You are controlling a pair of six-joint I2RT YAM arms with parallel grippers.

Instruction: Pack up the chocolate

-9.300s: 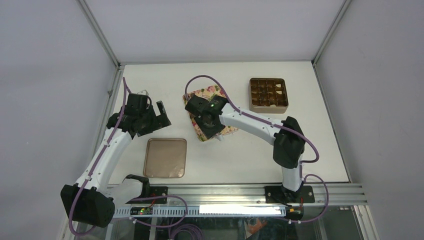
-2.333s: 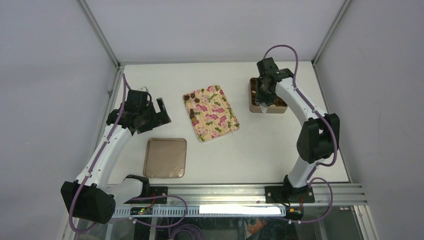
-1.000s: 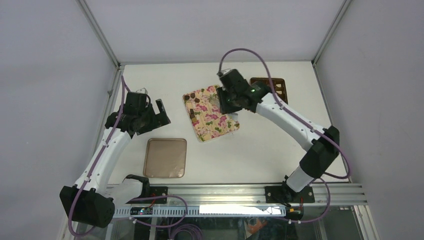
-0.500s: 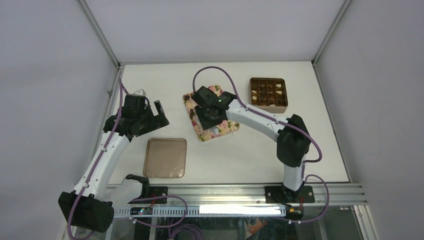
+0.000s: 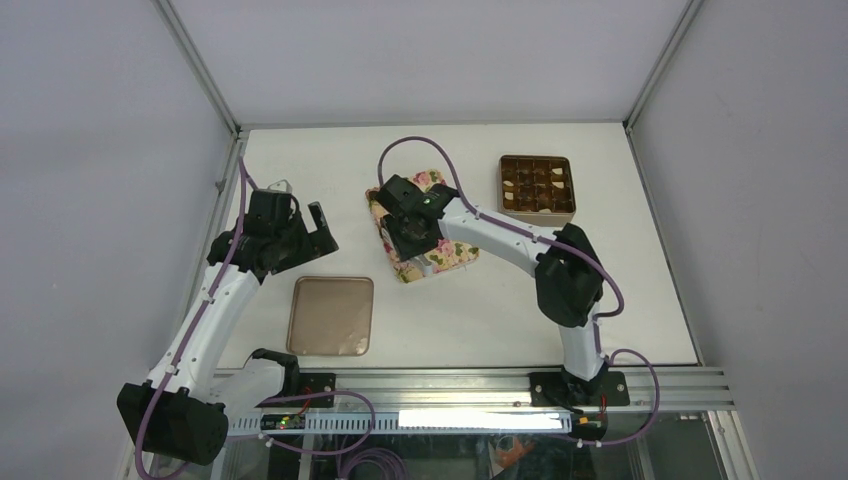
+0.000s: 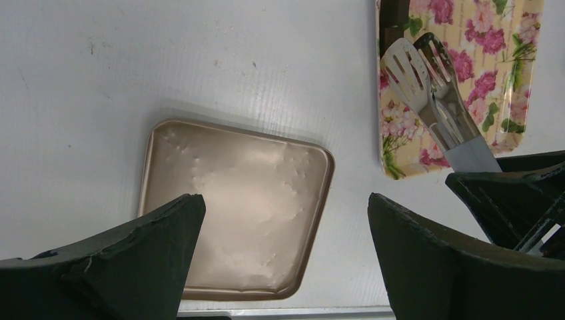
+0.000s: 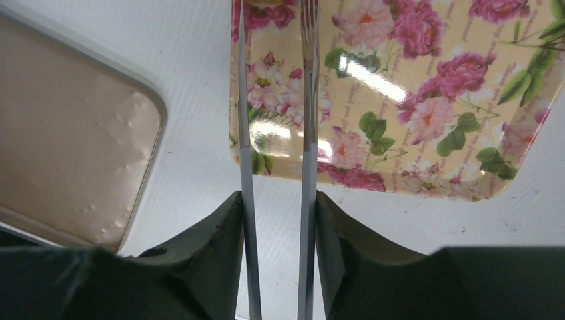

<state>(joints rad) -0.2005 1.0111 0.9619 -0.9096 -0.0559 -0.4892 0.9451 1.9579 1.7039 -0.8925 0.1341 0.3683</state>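
Right gripper [image 7: 276,200]: both fingers pressed against the outsides of one pair of metal tongs [image 6: 436,100], clamped. The two blades run parallel between the fingers and reach out over the one floral tray [image 7: 413,100], near its corner. The left wrist view shows two slotted blade heads, close together, above the tray's edge. Left gripper [image 6: 285,200]: jaws fully apart, nothing between them, held above the table [image 5: 450,320] behind the one flat tan lid [image 5: 330,315]. The lid lies alone, just beside the tray and not touching it. One brown box [image 5: 538,220] with grid compartments sits well apart at the far right. The grid looks four by four, but the filled cells are too small to count. Chocolate [image 5: 527,186]: dark pieces are visible in the box cells, with a few pale spots among them. On the tray, the left wrist view shows one dark patch at the edge beyond the tongs' tips, cut by the frame. How many pieces it holds cannot be told. From above, the right wrist covers that side of the tray.
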